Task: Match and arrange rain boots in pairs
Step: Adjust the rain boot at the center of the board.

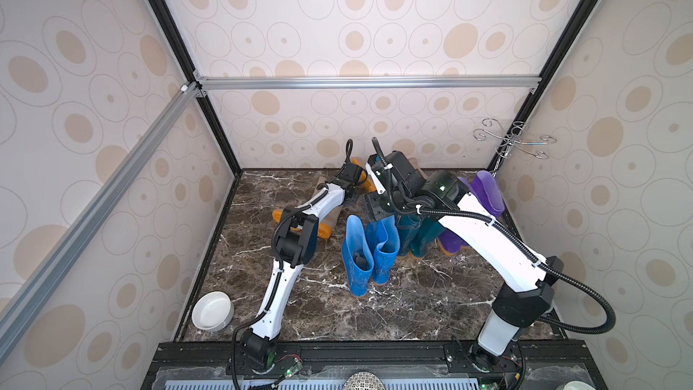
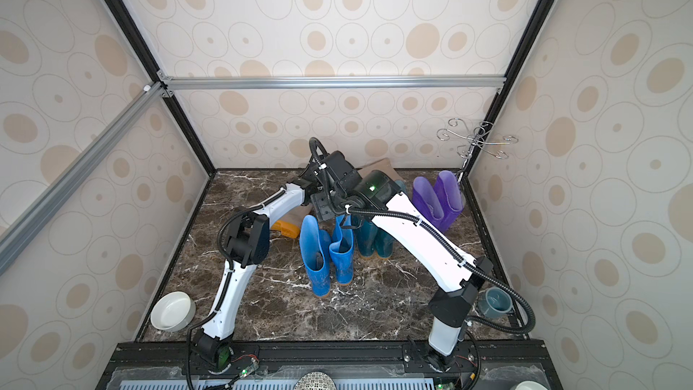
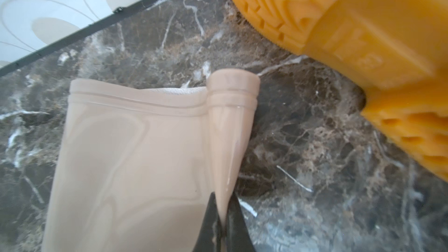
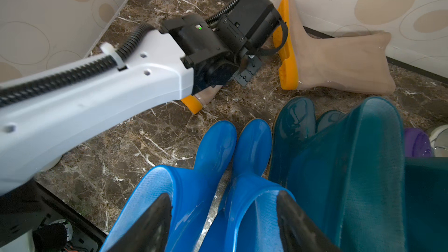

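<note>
Where the left claw point(image 3: 223, 198) pinches, beige boot point(image 3: 135, 156) lies.

The dark marble tabletop point(image 1: 412, 294) carries blue boots point(image 1: 369, 253), teal boots point(image 1: 416, 234) and purple boots point(image 1: 487, 193) standing upright in a row, two beige boots point(image 4: 339, 61) lying on their sides behind them, and a white bowl point(image 1: 212, 310) and a grey cup point(image 2: 495, 300) at its front corners.

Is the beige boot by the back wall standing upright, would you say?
No, the beige boot lies on its side, its orange sole turned sideways.
</note>
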You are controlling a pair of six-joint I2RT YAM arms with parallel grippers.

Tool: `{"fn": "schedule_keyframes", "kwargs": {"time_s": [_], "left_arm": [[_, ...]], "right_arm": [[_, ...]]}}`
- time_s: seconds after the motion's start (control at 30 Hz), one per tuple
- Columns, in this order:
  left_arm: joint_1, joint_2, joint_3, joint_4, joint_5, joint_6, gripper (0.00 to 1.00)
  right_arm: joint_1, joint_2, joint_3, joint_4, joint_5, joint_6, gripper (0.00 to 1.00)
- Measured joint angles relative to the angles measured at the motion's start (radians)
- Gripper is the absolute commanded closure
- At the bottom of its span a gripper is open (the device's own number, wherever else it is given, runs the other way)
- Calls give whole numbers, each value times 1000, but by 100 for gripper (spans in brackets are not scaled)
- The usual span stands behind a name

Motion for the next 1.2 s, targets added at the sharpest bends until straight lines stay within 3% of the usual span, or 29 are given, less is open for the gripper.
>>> {"fn": "schedule_keyframes", "kwargs": {"time_s": [0.33,0.53,0.8,1.2], "left_arm": [[15,-430,-422,180,87,108,100],[40,-596,-490,272,116,169,100],[59,-597,-459,308,153,246,100],[79,-412,-58,270,194,358,100]], "right_arm": [[-17,-69,-106,63,-6,-4,29],[-21,-81,-154,125,-39,-19,29],[-21,-90,-183,189,-69,-33,29],[-21,-169,-294,247,-69,-15,30]]}}
